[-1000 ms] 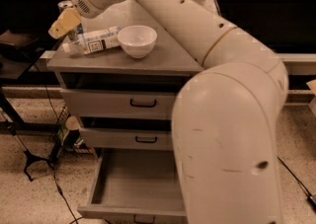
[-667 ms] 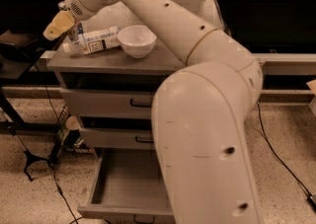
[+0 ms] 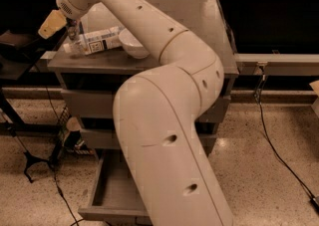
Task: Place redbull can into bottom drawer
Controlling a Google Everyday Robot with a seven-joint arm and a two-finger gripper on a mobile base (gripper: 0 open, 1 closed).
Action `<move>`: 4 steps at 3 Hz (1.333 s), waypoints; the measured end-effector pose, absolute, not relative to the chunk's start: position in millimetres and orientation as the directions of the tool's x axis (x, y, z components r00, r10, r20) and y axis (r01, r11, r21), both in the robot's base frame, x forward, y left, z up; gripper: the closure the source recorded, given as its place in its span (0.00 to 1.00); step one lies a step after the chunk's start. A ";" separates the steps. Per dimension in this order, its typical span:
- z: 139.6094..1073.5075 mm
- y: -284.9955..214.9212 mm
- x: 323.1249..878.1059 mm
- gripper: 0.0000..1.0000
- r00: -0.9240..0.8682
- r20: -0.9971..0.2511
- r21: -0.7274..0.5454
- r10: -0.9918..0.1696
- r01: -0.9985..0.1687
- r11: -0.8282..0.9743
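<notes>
One cream two-finger gripper [image 3: 72, 29] hangs over the left end of the grey counter [image 3: 102, 63], at the slim silver-and-blue redbull can [image 3: 75, 33]; its jaws are open and do not clamp it. Beside them lie a white plastic bottle [image 3: 97, 41] and a white bowl [image 3: 132, 44]. Below, the grey bottom drawer [image 3: 107, 197] stands open.

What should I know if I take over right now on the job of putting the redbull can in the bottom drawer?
Gripper: at the left end of the grey cabinet top, next to the white plastic bottle that lies on its side. Its grip is open.
Slim silver-and-blue redbull can: not clearly visible, possibly hidden at the gripper.
Wide grey bottom drawer: pulled open, no can in the part that shows.
White bowl: beside the bottle.
Done: drawer open.
Left: grasp the can, lower it and set it in the drawer.
</notes>
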State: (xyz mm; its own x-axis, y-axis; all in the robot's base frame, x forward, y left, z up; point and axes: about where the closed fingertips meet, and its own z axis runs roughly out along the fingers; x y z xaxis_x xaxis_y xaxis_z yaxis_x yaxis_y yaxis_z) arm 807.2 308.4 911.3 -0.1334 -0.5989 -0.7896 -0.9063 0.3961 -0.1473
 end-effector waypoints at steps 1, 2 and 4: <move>898.1 318.6 819.4 0.00 -0.172 -0.772 -0.129 -0.613 -0.901 0.415; 895.0 321.4 822.8 0.19 -0.188 -0.764 -0.118 -0.617 -0.900 0.420; 883.5 319.9 833.9 0.73 -0.253 -0.752 -0.073 -0.608 -0.886 0.459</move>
State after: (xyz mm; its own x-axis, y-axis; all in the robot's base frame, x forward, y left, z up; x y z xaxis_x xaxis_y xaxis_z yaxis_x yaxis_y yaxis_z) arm 833.9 319.9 883.5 -0.2530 -0.6082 -0.7524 -0.8855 0.4588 -0.0731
